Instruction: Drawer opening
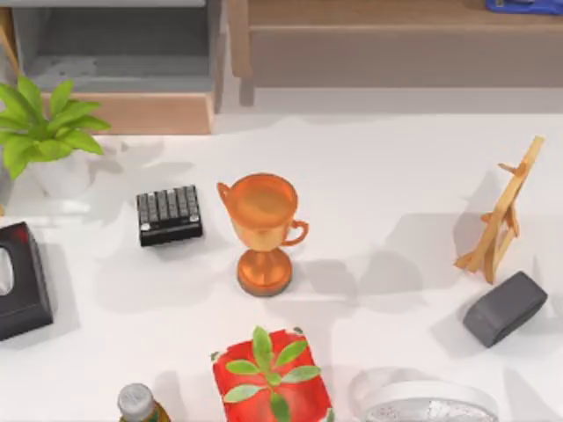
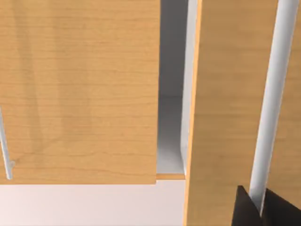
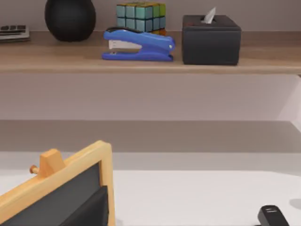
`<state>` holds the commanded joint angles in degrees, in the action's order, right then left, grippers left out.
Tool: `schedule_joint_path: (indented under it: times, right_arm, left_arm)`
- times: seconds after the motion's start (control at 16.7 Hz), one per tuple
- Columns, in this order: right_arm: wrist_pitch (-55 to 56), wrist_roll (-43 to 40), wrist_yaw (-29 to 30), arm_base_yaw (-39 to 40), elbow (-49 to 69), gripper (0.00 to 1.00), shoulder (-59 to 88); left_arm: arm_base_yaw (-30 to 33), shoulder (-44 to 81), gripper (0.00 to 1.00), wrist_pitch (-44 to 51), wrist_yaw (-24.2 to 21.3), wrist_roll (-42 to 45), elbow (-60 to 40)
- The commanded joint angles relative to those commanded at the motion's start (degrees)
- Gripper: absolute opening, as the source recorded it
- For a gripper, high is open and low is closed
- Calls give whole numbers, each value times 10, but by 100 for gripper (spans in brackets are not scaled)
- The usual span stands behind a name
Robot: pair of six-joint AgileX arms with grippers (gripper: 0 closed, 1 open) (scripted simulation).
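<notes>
The drawer [image 1: 123, 83] stands pulled out at the far left corner of the white surface [image 1: 378, 202], its grey inside open to view behind the tan front panel. The left tool [image 2: 261, 209] shows dark fingertips either side of a pale bar handle [image 2: 270, 108]; whether they grip it cannot be told. A copper trophy [image 1: 262, 229] stands mid-surface.

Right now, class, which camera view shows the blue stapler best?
The right wrist view: the blue stapler lies whole on the wooden shelf, beside a colour cube. The top view catches just its blue edge at the frame's top.
</notes>
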<state>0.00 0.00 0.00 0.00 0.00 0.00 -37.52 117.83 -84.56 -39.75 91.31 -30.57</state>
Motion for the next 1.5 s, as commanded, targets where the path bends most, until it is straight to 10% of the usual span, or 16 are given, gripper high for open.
schedule_joint_path:
  times: [0.36,1.14,1.5]
  right_arm:
    - [0,0,0,0,0,100,0]
    - [0,0,0,0,0,100,0]
    - [0,0,0,0,0,100,0]
  left_arm:
    - [-16,-12,0,-16,-17,1,26]
    - [-16,-12,98,-16,-17,1,26]
    - [-16,-12,100,-16,-17,1,26]
